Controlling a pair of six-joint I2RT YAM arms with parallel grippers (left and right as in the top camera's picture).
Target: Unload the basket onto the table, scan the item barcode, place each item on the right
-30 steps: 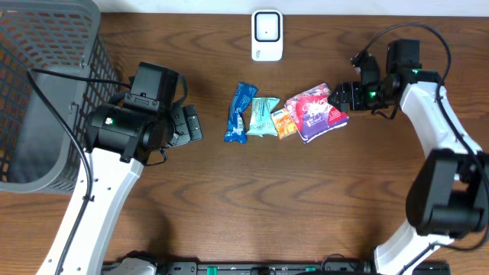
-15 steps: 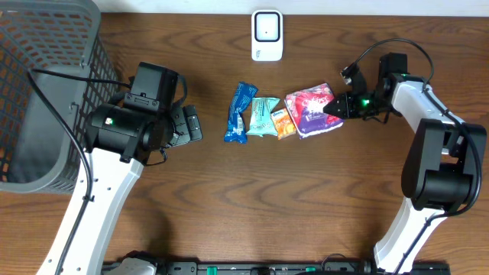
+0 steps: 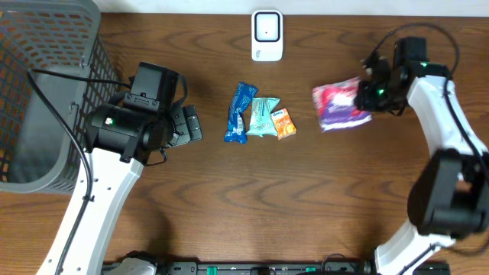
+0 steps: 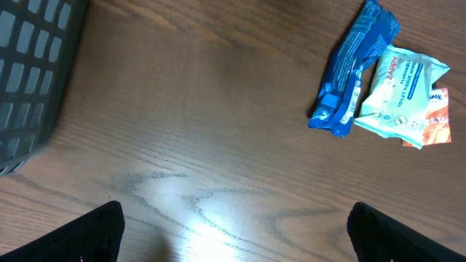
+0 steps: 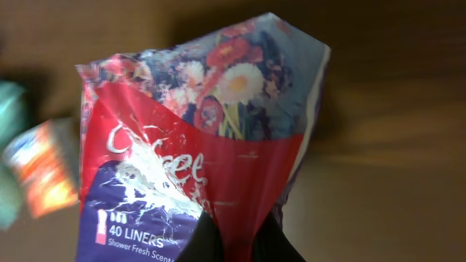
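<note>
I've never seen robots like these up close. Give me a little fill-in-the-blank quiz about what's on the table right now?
The right hand is shut on the floral red and purple plastic pack printed "40 ____". Besides that pack, ____ small packets lie side by side on the brown wooden table. The grey mesh basket stands on the ____ arm's side. The left hand is ____ and holds nothing.
Missing words: LINERS; three; left; open.

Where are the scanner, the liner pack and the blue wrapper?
scanner (image 3: 267,30), overhead view, on its dark front window.
liner pack (image 3: 336,105), overhead view, middle of its printed face.
blue wrapper (image 3: 240,113), overhead view, midway along its length.
</note>
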